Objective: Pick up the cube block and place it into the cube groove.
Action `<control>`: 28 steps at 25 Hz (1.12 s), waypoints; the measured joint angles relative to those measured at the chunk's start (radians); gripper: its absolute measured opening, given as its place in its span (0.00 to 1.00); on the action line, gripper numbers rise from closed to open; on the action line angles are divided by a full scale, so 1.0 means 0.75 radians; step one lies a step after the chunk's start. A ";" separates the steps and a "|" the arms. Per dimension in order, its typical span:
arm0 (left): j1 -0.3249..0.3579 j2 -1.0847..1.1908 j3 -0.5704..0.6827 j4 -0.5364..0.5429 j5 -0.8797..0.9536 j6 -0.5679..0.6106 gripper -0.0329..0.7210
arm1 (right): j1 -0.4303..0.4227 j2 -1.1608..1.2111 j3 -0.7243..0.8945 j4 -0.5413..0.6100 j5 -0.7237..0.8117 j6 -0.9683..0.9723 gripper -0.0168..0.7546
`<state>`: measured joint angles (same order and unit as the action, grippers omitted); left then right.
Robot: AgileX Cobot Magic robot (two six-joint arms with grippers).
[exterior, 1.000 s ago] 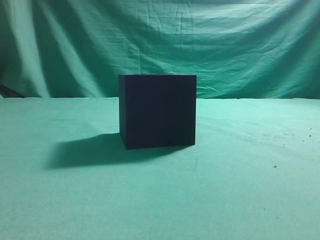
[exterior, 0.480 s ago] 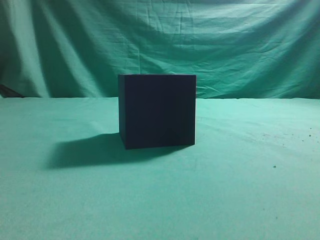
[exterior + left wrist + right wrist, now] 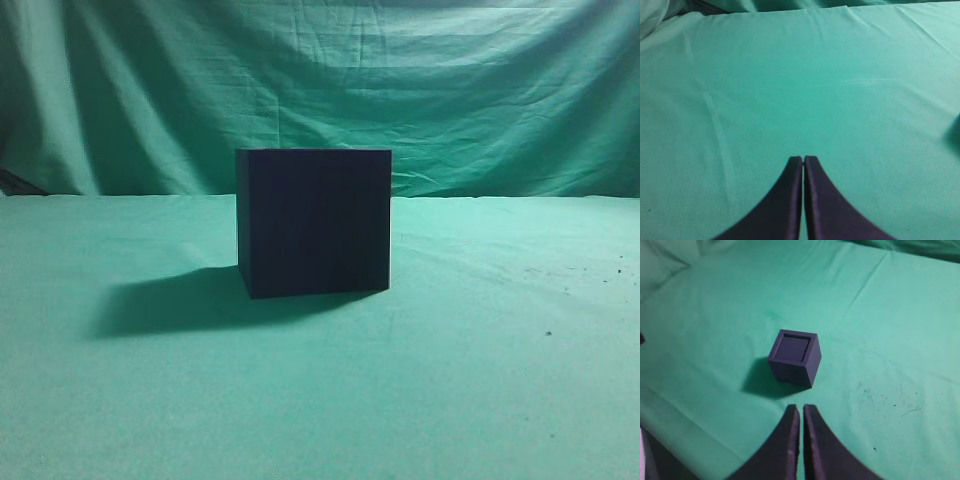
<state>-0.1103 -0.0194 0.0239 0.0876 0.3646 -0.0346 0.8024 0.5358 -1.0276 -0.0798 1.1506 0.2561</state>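
The cube groove (image 3: 314, 220) is a large, very dark box standing mid-table in the exterior view, which shows no arm. In the right wrist view the box (image 3: 792, 371) stands just ahead of my right gripper (image 3: 801, 407), which is shut, empty and apart from it. Inside its top rim lies a lighter purple square face (image 3: 793, 348), a little below the rim; it looks like the cube block's top. No separate cube lies on the cloth. My left gripper (image 3: 803, 159) is shut and empty over bare green cloth.
Green cloth (image 3: 480, 380) covers the table, and a green curtain (image 3: 450, 90) hangs behind. Dark specks (image 3: 890, 400) mark the cloth right of the box. A dark shape (image 3: 957, 131) shows at the left wrist view's right edge. A dark edge (image 3: 652, 460) lies at the lower left.
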 joint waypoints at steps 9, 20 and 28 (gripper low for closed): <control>0.000 0.000 0.000 0.000 0.000 0.000 0.04 | 0.000 -0.208 0.009 0.021 0.038 -0.256 0.02; 0.000 0.000 0.000 0.000 0.000 0.000 0.04 | -0.394 -0.435 0.542 0.026 -0.528 -0.326 0.02; 0.000 0.000 0.000 0.000 0.000 0.000 0.04 | -0.823 -0.657 1.115 0.056 -1.038 -0.326 0.02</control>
<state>-0.1103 -0.0194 0.0239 0.0876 0.3646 -0.0346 0.1854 0.0427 -0.1917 -0.0380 0.3720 0.0119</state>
